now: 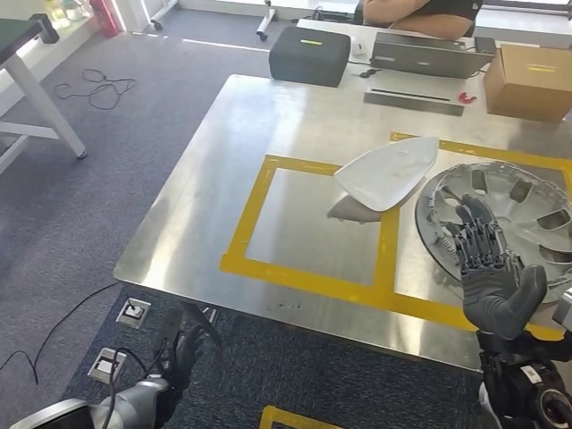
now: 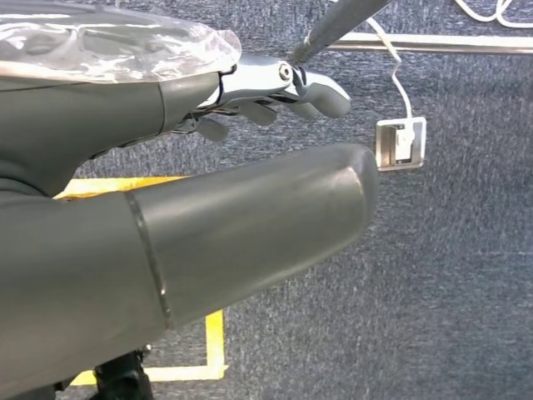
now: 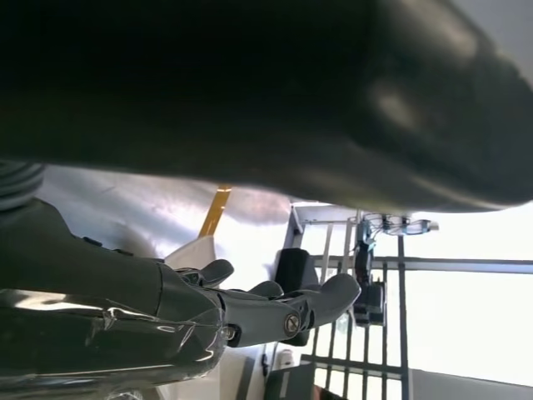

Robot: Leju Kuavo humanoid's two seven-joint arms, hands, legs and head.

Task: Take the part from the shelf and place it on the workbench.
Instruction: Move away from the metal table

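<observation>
Taken to be the task's part: wheel cover (image 1: 519,206), lying flat on the worktop (image 1: 270,116) inside the right-hand square of yellow tape (image 1: 307,277), so probably set down already. Just over its near rim, right robot hand (image 1: 492,268), raised with fingers pointing up and apart, holding nothing. Touching the rim or just clear of it, impossible to say. Main risk from here: catching a fingertip in one of the cover's openings or under its edge while pulling away, which would drag or tip the cover off its square and toward the worktop's near edge. Second risk: bumping the white shell (image 1: 388,170) beside it, which sits across the tape line between the two squares and looks propped up at one side, so likely to rock or slide at a light touch. Low at the near corner, below the worktop edge, left robot hand (image 1: 180,353), fingers loosely extended and gripping nothing; could snag the cable on the floor near it if swung up carelessly. As for containers: cardboard box (image 1: 529,80) at the far right, flaps shut, contents hidden; dark case (image 1: 310,55) at the far side, closed too, contents unknown. Between them, a laptop (image 1: 424,54), with a person seated behind.
</observation>
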